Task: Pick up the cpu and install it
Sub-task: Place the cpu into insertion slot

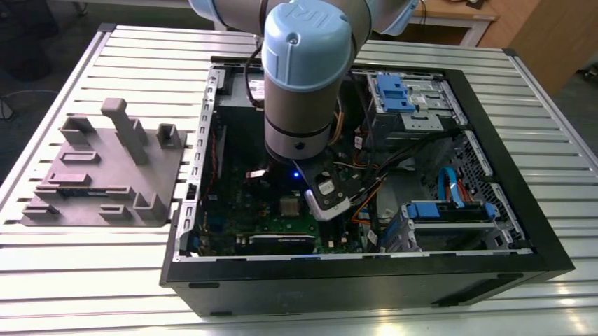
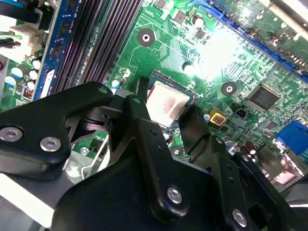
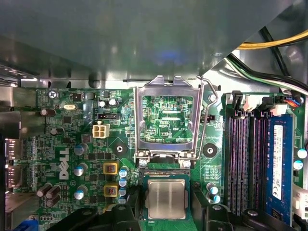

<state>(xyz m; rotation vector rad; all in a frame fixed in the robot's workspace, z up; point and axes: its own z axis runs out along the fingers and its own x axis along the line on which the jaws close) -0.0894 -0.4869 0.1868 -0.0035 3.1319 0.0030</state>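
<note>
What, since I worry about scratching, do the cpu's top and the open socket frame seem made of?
The cpu: the top looks like metal, silver-grey with a matte, faintly brushed sheen that catches the light. The socket frame: probably thin stamped steel, as it is bright and shiny with bent edges.

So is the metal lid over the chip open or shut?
Open. In the first wrist view the metal frame is swung back, leaving the cpu uncovered.
</note>
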